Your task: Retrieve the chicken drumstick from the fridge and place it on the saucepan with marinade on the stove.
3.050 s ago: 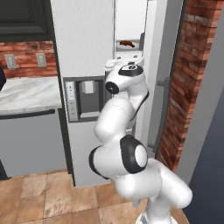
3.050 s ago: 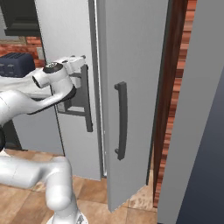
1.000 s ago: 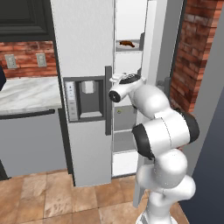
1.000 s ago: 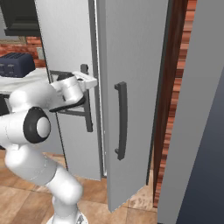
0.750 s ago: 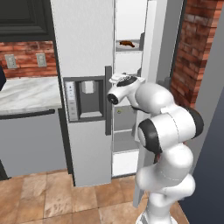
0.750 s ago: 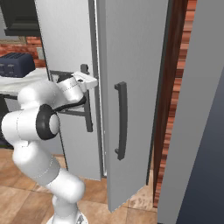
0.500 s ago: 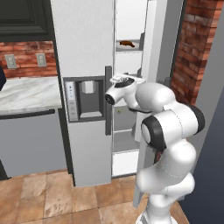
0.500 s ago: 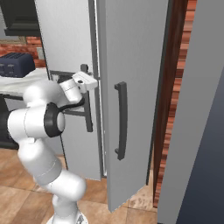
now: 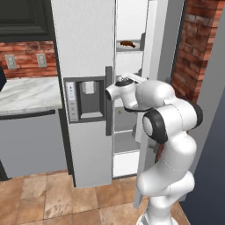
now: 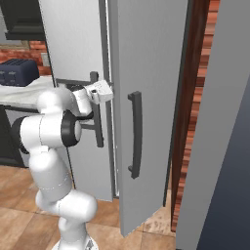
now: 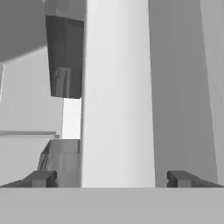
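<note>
Two doors of the fridge (image 9: 83, 52) fill the middle of the left base view, the right one ajar, and in the narrow gap between them the drumstick (image 9: 127, 43) lies on a shelf at upper centre while the arm bends from lower right up to that gap. At centre left of the right base view the gripper (image 10: 101, 91) sits against the open door's edge beside the handle (image 10: 135, 134). Seen from the hand view, the gripper (image 11: 112, 178) stands wide with fingers (image 11: 41, 178) at either bottom corner, a pale door edge between them; no writing can be read.
</note>
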